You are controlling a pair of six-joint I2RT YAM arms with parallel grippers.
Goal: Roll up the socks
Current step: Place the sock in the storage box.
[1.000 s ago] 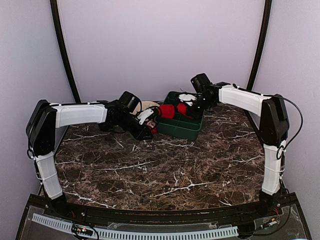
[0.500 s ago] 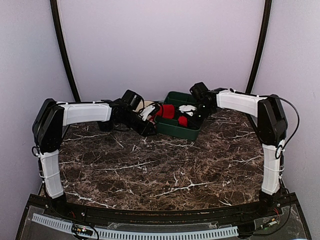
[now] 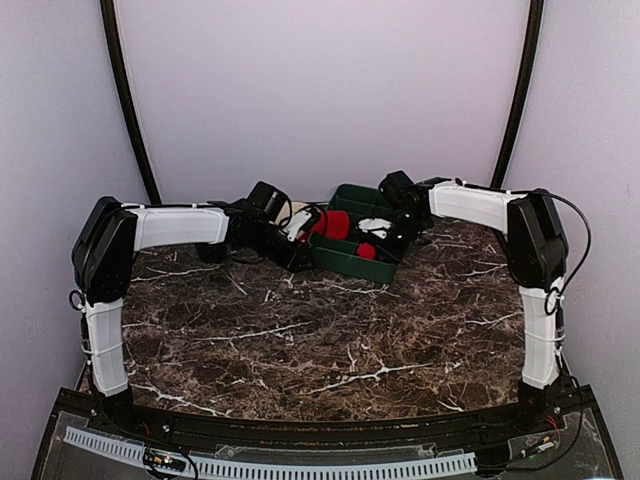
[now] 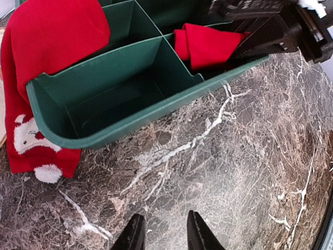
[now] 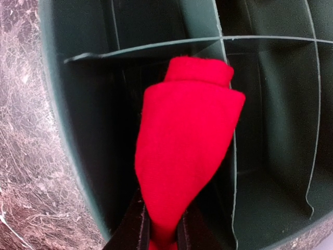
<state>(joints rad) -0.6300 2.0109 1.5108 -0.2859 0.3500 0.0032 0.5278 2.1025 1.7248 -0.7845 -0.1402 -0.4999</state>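
My right gripper (image 5: 158,232) was clamped on the lower end of a rolled sock (image 5: 187,140), plain red, its fingers pinching the fabric tight. The roll was inside the green tray (image 5: 78,135), right over one of the dividers (image 5: 231,156). I couldn't tell whether it touched the floor of a compartment. The arm came in from the right, upper link upright, forearm stretched level toward the tray and the wrist tipped down into it.

My left gripper (image 4: 164,232) hung low over the marbled worktop (image 4: 234,172), fingers a narrow gap apart and nothing between them. It was just beside the tray's outer wall, near an empty end compartment. That arm mirrored the other: elbow high, forearm reaching inward from the left, wrist angled down at the tray's end.

The only marking I could read was a picture: the Santa sock (image 4: 52,47) carried a white-bearded Santa face near its toe. It was draped over the tray's end wall, part inside and the rest hanging outside, white bobble down at the worktop.
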